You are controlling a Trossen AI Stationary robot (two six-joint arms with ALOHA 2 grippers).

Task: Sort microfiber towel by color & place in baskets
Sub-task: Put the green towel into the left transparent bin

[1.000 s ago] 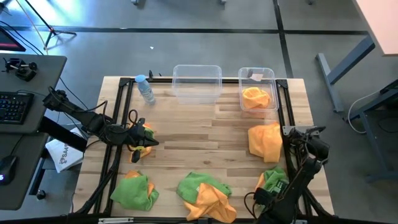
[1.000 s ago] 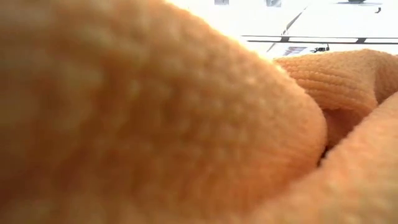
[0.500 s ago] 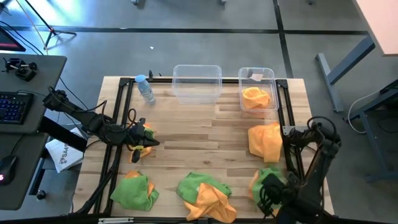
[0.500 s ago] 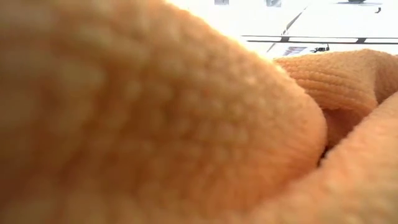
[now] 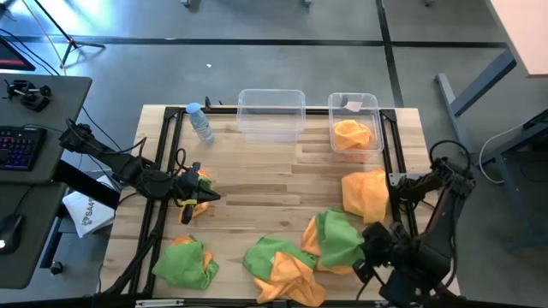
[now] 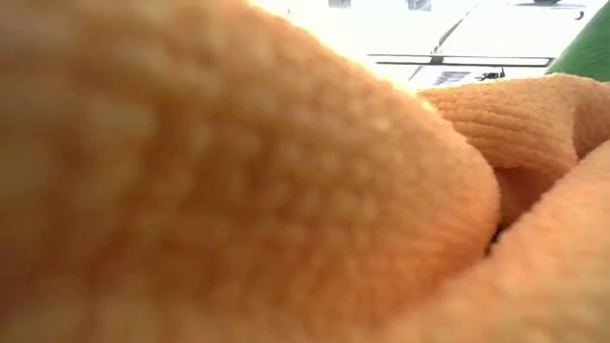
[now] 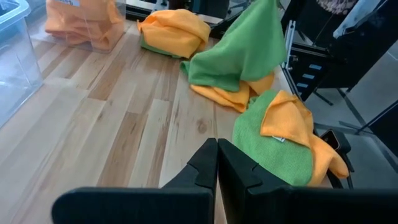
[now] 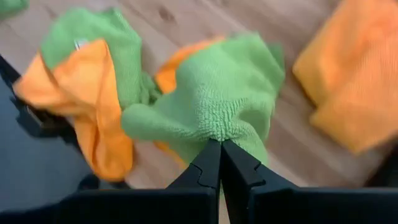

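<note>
Right gripper (image 8: 219, 144) at near right table edge, clamped on green microfiber towel (image 5: 336, 239), draped. Wide clear plastic tub (image 5: 271, 114) lies far and leftward from it, empty; narrow tub (image 5: 354, 122) holds orange. Left gripper (image 7: 217, 148) closed, empty, mid-left.

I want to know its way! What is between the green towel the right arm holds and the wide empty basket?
In the high view, only bare wooden table lies between the green towel and the wide basket.

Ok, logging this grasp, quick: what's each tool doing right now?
Left tool: closed, holding nothing, over the table's left side.
Right tool: closed on a green towel, lifting it near the front right.
</note>
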